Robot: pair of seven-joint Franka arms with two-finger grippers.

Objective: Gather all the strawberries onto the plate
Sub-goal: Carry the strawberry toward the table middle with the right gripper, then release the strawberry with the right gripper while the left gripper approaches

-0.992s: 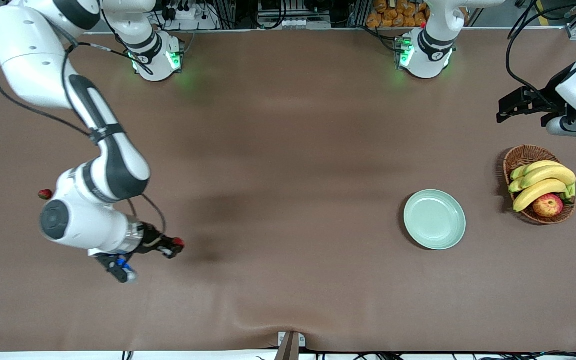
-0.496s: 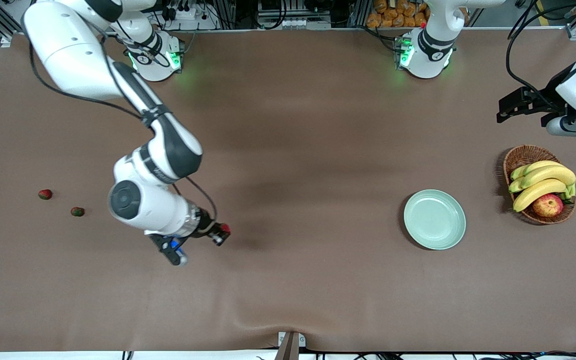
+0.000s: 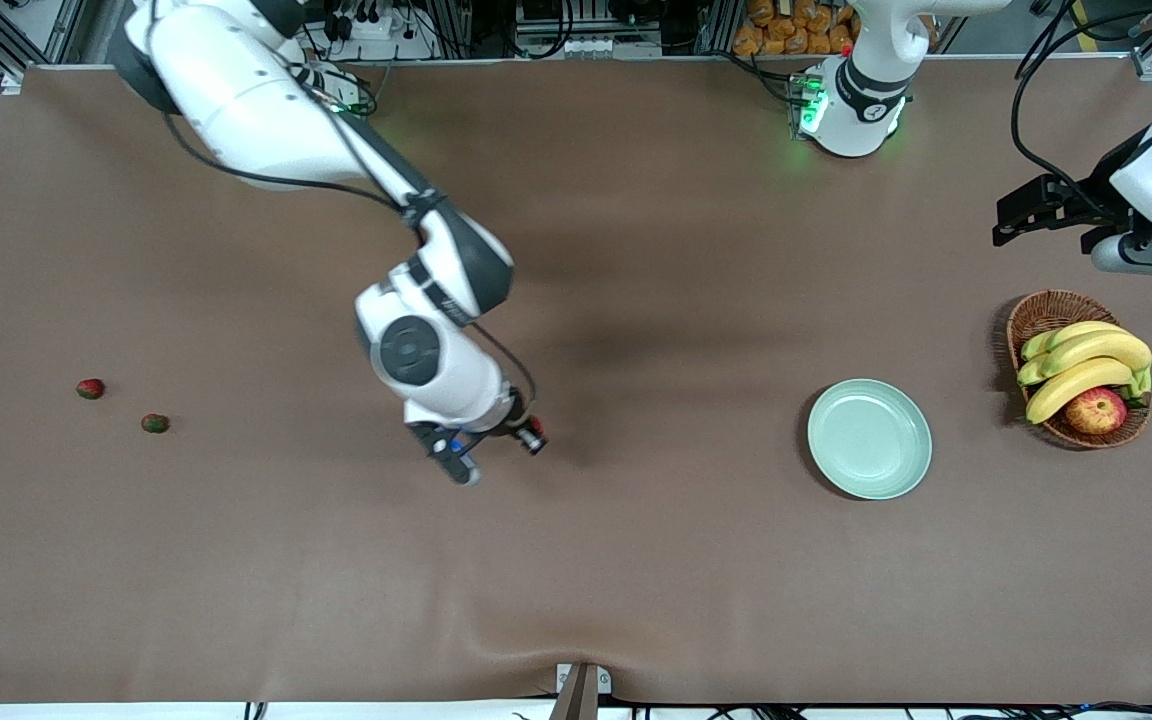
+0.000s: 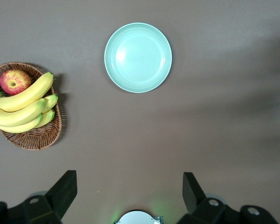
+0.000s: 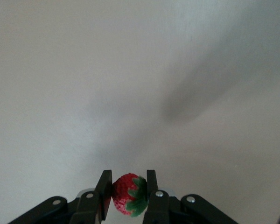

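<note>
Three strawberries to gather, and only one off the bench so far. Held strawberry (image 5: 129,200) pinched tight between the two fingers (image 5: 103,189) of the right gripper (image 3: 530,438), red side one way and green cap the other. Gripped from both sides so as not to slip on the ride. Carried up in the air over the bare brown bench (image 3: 636,560), about the middle of it, probably on the way to the plate (image 3: 869,438).

Plate lying flat toward the left arm's end of the bench, with nothing in it yet. Open side up and shallow, so easy to drop a berry into from above.

Two more strawberries down on the bench toward the right arm's end: first strawberry (image 3: 90,388) and second strawberry (image 3: 155,423), near each other but not touching, the second a little nearer the front camera. Well apart from the plate, so two more trips likely needed.

Basket (image 3: 1048,318) just beside the plate, with bananas (image 3: 1086,365) and an apple (image 3: 1096,410) inside. Not part of the job, best left alone.

Left gripper (image 4: 129,193) waiting high over that end of the bench, fingers (image 4: 65,186) spread wide apart, holding nothing.

No words or labels to read anywhere.
</note>
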